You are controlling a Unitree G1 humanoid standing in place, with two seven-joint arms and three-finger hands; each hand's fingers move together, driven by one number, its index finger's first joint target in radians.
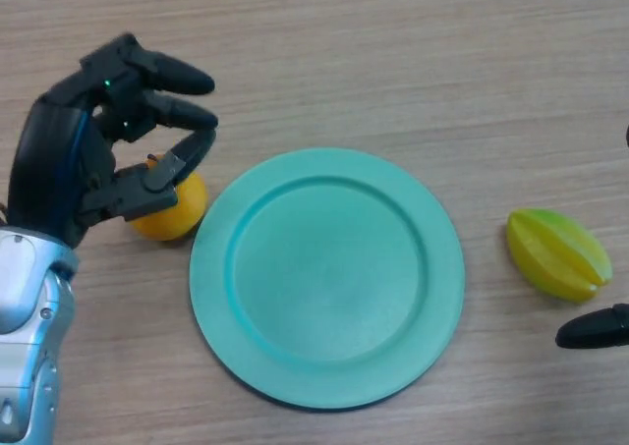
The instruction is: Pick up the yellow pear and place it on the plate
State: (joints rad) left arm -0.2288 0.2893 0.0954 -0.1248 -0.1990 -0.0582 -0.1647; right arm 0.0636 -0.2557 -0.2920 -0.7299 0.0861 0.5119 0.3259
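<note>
A yellow-orange pear [175,209] lies on the wooden table just left of the teal plate [327,276]. My left hand [118,121] is over the pear. Its thumb crosses the top of the fruit and its fingers curve above it, without closing round it. Much of the pear is hidden under the hand. The plate is bare. Only a fingertip of my right hand [594,329] shows at the right edge of the head view.
A yellow-green starfruit [558,253] lies on the table right of the plate, just above the right hand's fingertip.
</note>
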